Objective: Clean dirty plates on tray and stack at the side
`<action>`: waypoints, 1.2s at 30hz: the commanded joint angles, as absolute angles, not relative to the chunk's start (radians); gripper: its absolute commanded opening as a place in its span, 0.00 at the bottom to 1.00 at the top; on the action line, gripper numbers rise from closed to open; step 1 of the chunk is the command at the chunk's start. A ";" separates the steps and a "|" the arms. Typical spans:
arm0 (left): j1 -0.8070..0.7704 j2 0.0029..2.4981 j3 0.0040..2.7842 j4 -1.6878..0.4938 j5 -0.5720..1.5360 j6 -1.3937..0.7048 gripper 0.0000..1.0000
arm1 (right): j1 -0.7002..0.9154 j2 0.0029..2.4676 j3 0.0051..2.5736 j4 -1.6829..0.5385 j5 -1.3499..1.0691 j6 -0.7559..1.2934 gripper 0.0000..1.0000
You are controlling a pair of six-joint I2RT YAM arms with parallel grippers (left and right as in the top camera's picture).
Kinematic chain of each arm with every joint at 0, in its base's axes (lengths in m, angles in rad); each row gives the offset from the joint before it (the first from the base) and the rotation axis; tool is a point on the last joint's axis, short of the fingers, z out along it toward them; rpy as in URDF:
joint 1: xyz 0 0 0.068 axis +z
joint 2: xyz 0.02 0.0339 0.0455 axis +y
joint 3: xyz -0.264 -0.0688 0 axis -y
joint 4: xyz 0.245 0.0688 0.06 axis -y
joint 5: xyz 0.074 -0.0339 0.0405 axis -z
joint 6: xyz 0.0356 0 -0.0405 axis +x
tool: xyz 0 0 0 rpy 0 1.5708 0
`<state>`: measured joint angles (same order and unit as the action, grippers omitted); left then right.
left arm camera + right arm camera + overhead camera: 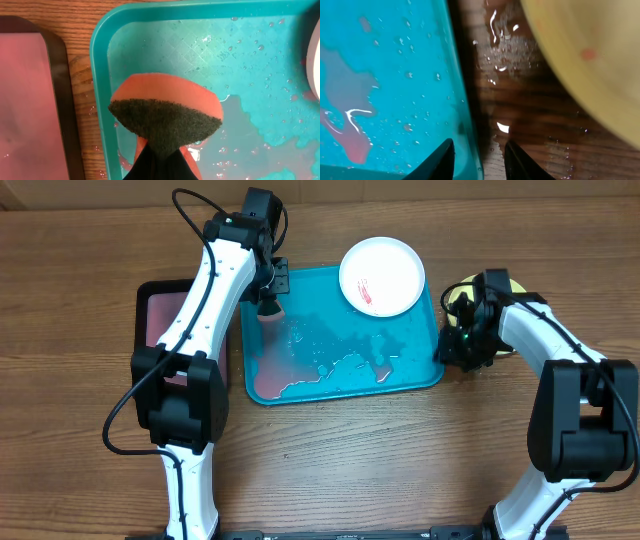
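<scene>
Smeared white plate (381,275) on teal tray (320,305)

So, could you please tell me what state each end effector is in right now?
Left end effector: closed on the sponge.
Right end effector: open, astride the tray rim, not clearly gripping.

**Two plates, two trays, one sponge on the worktop (400,470)**

Two plates are in view: one white plate (381,275) and one yellow-green plate (585,55). There are two trays: one teal tray (320,310) and one black tray (150,288) with a pink inside. There is one orange sponge (165,100) with a dark scouring face.
</scene>
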<state>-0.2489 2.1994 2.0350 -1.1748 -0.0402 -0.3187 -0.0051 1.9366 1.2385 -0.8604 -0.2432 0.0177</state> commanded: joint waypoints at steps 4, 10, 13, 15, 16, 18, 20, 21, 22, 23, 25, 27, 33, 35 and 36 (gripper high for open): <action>-0.257 2.190 2.032 -1.177 -0.032 -0.314 0.04 | -0.005 1.910 1.208 -0.841 -0.242 -0.007 0.24; -0.256 2.190 2.032 -1.177 -0.032 -0.314 0.04 | -0.005 1.910 1.201 -0.836 -0.249 0.027 0.04; -0.257 2.190 2.032 -1.177 -0.032 -0.314 0.04 | -0.004 1.910 1.201 -0.834 -0.249 0.097 0.04; -0.257 2.190 2.032 -1.177 -0.032 -0.314 0.04 | -0.001 1.910 1.201 -0.835 -0.249 0.163 0.04; -0.257 2.190 2.032 -1.177 -0.032 -0.314 0.04 | 0.002 1.910 1.201 -0.835 -0.249 0.185 0.04; -0.257 2.190 2.032 -1.176 -0.032 -0.314 0.04 | 0.011 1.910 1.201 -0.835 -0.247 0.214 0.04; -0.257 2.190 2.032 -1.176 -0.032 -0.314 0.04 | 0.021 1.910 1.201 -0.835 -0.248 0.240 0.04; -0.257 2.190 2.032 -1.177 -0.032 -0.314 0.05 | 0.027 1.910 1.201 -0.835 -0.248 0.241 0.04; -0.256 2.190 2.032 -1.177 -0.032 -0.314 0.04 | 0.031 1.910 1.201 -0.835 -0.248 0.241 0.04; -0.256 2.190 2.032 -1.177 -0.032 -0.314 0.04 | 0.035 1.910 1.201 -0.834 -0.247 0.241 0.04; -0.256 2.190 2.032 -1.176 -0.032 -0.314 0.04 | 0.038 1.910 1.201 -0.834 -0.228 0.241 0.04; -0.257 2.190 2.032 -1.174 -0.032 -0.314 0.04 | 0.038 1.910 1.201 -0.835 -0.216 0.239 0.04; -0.256 2.190 2.032 -1.175 -0.032 -0.314 0.04 | 0.037 1.910 1.201 -0.854 -0.189 0.181 0.04; -0.256 2.190 2.032 -1.174 -0.032 -0.314 0.04 | 0.037 1.910 1.201 -0.862 -0.171 0.160 0.04; -0.256 2.190 2.032 -1.174 -0.032 -0.314 0.04 | 0.037 1.910 1.201 -0.865 -0.167 0.147 0.04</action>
<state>-0.2489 2.1994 2.0350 -1.1774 -0.0399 -0.3191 0.0429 1.9289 1.2095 -0.8516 -0.2764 0.1543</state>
